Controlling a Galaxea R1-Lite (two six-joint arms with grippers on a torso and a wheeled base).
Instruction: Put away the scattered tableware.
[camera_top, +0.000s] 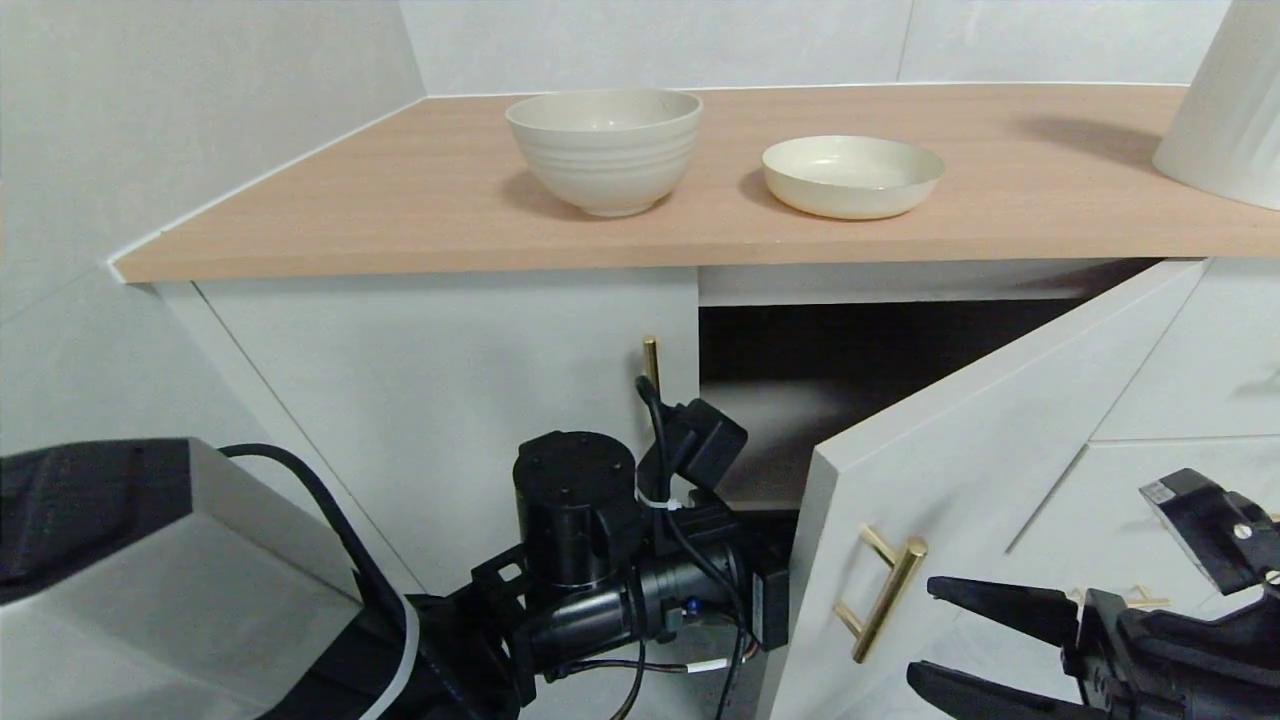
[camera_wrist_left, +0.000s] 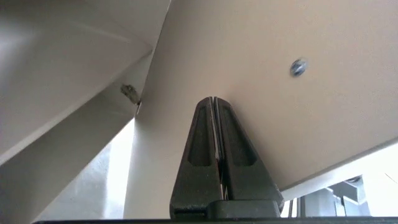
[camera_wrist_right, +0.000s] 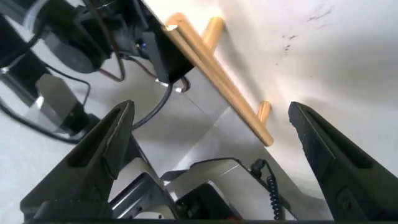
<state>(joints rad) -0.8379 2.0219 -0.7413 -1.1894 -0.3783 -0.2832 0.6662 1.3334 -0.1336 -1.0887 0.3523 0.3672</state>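
On the wooden counter (camera_top: 400, 200) stand a deep cream bowl (camera_top: 605, 150) and, to its right, a shallow cream dish (camera_top: 852, 175). Below them a white cabinet door (camera_top: 960, 440) hangs partly open, with a gold bar handle (camera_top: 885, 592) on its front. My left gripper (camera_wrist_left: 213, 101) is shut on nothing, its tips against the door's inner face (camera_wrist_left: 261, 56); in the head view the door's edge hides it. My right gripper (camera_top: 925, 632) is open just right of the handle. In the right wrist view the handle (camera_wrist_right: 217, 74) lies ahead of my right gripper (camera_wrist_right: 211, 109), untouched.
A tall white cylindrical container (camera_top: 1225, 110) stands at the counter's right end. The left cabinet door is closed, with its gold handle (camera_top: 650, 365) beside the dark opening (camera_top: 860, 350). Tiled walls enclose the counter at the left and back. More white cabinet fronts lie to the right.
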